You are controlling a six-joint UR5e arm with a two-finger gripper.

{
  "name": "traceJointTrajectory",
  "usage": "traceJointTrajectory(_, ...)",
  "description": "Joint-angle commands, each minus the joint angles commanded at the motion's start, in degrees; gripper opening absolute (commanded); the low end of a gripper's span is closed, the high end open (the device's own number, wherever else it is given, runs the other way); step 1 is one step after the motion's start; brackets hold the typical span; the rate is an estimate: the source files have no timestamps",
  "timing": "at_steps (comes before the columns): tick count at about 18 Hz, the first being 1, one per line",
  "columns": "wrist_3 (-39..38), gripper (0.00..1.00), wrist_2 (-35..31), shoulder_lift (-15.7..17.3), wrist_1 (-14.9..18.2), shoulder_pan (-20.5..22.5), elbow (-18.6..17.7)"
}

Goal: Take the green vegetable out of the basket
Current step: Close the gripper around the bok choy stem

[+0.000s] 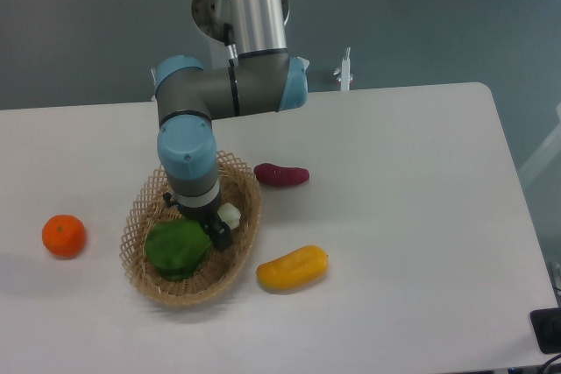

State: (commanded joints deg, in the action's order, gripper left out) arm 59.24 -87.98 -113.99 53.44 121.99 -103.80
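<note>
The green vegetable [178, 250] is lying inside the basket [145, 282], its broad dark leaves filling the near-left part of the bowl and its pale white stem poking out toward the far-right rim, just past the tool. This placement is presumably what is dictating the approach: the narrow neck where leaf meets stem is offering a far slimmer purchase than the wide leafy body. The gripper [214, 228] is sitting low within the basket at that neck, one dark finger showing against the leaves and beside the stem; the jaws are parted, not pressing on the vegetable, though the wrist is hiding most of them. The vegetable is resting on the wicker, so the lift appears not yet begun. The arm is reaching down from the far side of the desk, its grey elbow folded above the basket and its blue wrist pointing almost straight down. Outside the basket, a purple-red sweet potato [280, 174] is lying just off the far-right rim, a yellow vegetable [292, 268] near the near-right rim, and an orange [64, 236] well apart toward the desk's left edge.
</note>
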Motion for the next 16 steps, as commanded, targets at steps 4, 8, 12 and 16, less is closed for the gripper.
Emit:
traceJointTrajectory(4, -0.2, 1.00, 0.0, -0.4, -0.2, -0.1, 0.1)
traceJointTrajectory(8, -0.3, 0.74, -0.1, -0.4, -0.1, -0.1, 0.1)
traceJointTrajectory(12, -0.4, 0.52, -0.1, -0.4, 0.1, -0.1, 0.2)
traceJointTrajectory(16, -0.4, 0.48, 0.3, 0.2, 0.4, 0.0, 0.9)
